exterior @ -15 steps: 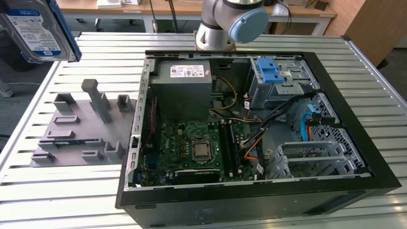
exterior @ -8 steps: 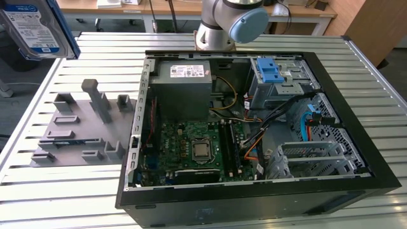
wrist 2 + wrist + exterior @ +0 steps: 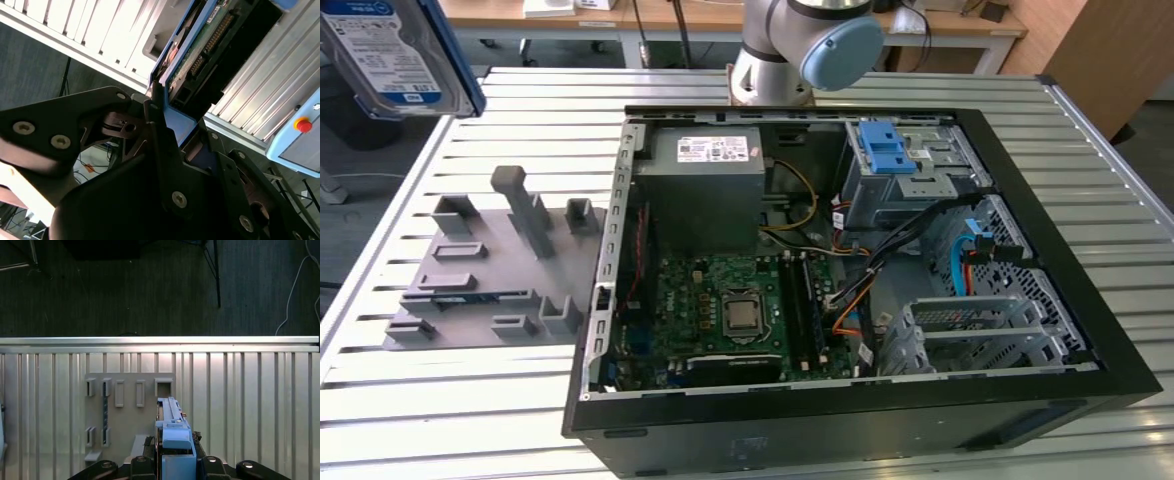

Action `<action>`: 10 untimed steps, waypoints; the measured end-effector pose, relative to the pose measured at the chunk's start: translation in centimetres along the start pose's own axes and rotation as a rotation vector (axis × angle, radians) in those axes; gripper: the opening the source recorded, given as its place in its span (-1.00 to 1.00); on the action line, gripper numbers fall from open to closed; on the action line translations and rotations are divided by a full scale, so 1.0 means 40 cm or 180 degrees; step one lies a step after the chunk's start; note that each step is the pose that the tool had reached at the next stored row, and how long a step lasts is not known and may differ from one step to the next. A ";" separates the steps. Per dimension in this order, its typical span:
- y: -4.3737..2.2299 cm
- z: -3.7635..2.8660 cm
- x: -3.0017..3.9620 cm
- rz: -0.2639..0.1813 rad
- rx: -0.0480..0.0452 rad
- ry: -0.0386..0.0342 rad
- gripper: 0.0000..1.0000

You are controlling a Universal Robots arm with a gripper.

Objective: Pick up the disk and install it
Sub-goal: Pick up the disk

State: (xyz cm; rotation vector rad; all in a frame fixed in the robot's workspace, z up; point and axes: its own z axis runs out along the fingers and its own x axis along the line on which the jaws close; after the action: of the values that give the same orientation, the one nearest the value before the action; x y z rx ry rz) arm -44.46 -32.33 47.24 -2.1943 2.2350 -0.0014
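disk [image 3: 394, 52] cut off at frame edge, gripper [image 3: 175, 456] clamping it

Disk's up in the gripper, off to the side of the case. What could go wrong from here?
1. The gripper clamps the disk at one end, on its blue rails. Most of it overhangs, so it could tilt or slip.
2. Loose cables cross the open case beside the metal cages and could snag the disk.

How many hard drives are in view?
1: the disk, aloft at the exterior view's upper left, gripped by the end effector in the first wrist view. Others may be hidden inside the computer case.
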 end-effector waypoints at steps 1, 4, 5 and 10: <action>0.000 -0.002 0.000 0.0000 0.0001 0.0000 -0.27; 0.000 -0.009 0.000 0.0000 0.0003 0.0001 -0.27; 0.000 -0.011 0.000 0.0000 0.0004 0.0001 -0.27; 0.000 -0.021 0.000 0.0000 0.0007 0.0001 -0.27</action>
State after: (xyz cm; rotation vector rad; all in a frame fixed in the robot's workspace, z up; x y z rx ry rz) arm -44.46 -32.32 48.10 -2.1934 2.2339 -0.0043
